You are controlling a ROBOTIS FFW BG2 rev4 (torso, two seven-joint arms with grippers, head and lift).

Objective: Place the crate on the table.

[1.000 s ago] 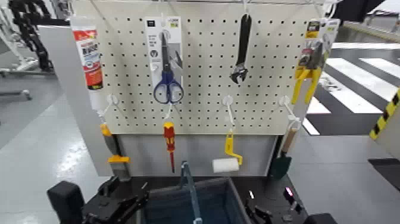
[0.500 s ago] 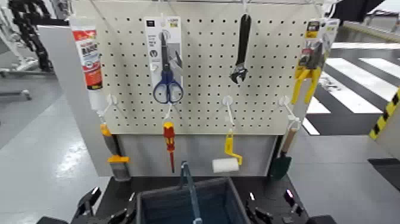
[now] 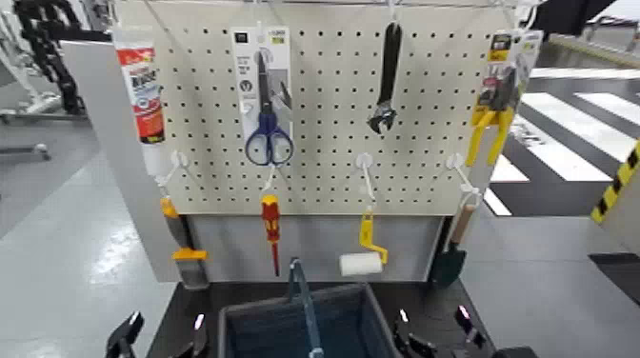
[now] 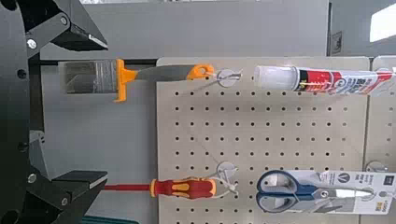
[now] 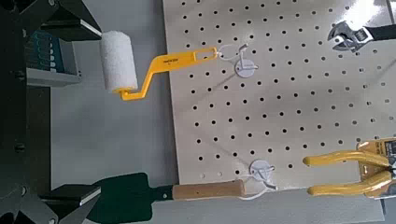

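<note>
While crate [image 3: 300,328] sits on black surface [image 3: 433,303] below pegboard [image 3: 324,105], release step looks done: left pincer [image 3: 157,333] spread apart beside it, right pincer [image 3: 430,333] also apart. Next: retract both arms clear.

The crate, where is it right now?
In the head view the crate sits bottom centre on the black table, directly below the pegboard, between the left gripper and the right gripper.

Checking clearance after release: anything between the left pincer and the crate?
Head view: only bare black table between the left pincer and the crate. The pincer is open and off the crate's side.
</note>
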